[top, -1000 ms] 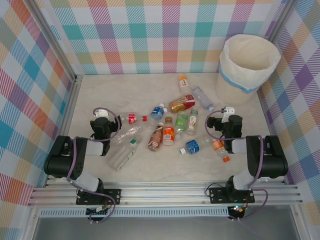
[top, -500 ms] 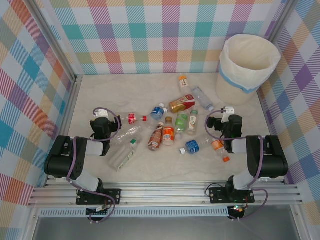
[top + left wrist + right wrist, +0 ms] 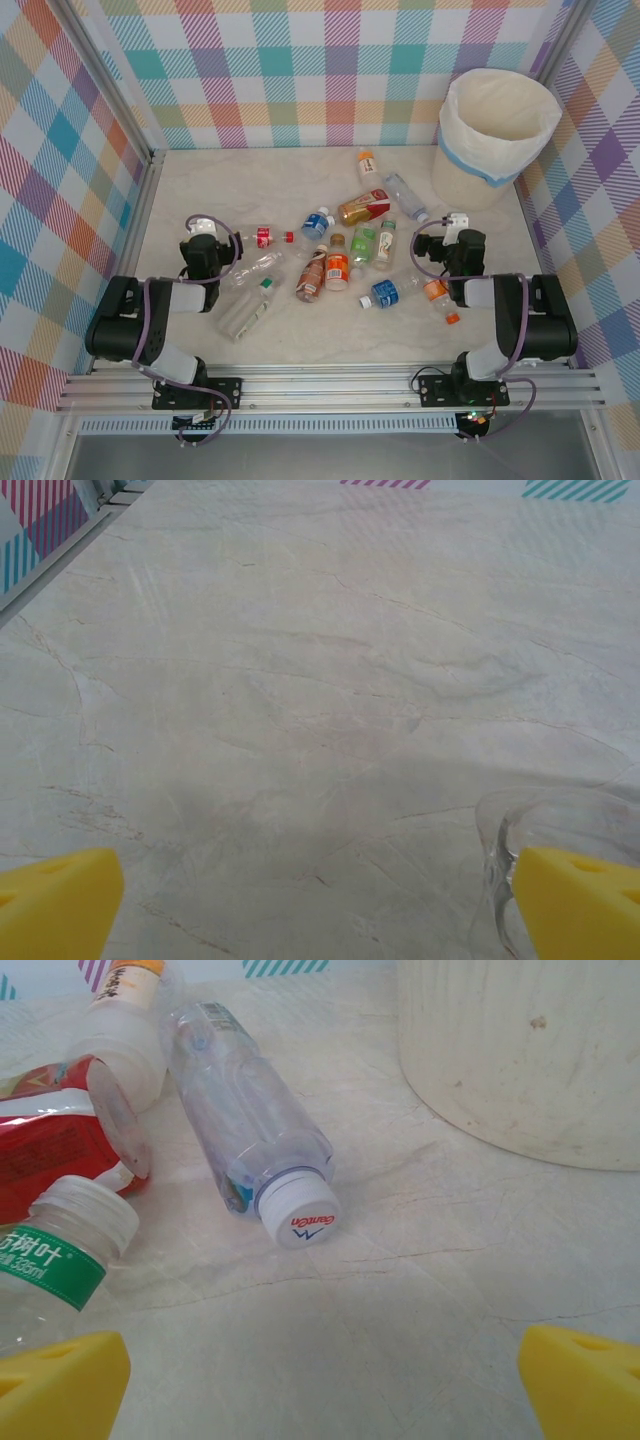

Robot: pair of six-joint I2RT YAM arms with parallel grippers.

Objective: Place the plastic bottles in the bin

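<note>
Marbled table (image 3: 250, 190) holds all bottles (image 3: 337, 263), bin (image 3: 482, 168) looks empty, left gripper (image 3: 320, 900) and right gripper (image 3: 320, 1380) gape, holding nothing.

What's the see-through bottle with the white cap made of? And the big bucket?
The clear bottle looks like thin, shiny plastic: the table shows through it. The bin looks like dull white plastic, opaque with small marks, but that's unsure.

We count thirteen plastic bottles (image 3: 337, 265) on the table (image 3: 240, 190), all of them left of the bin (image 3: 462, 185); one bin; two arms (image 3: 130, 325), with one gripper each, the left gripper (image 3: 320, 905) and the right gripper (image 3: 325, 1380)
</note>
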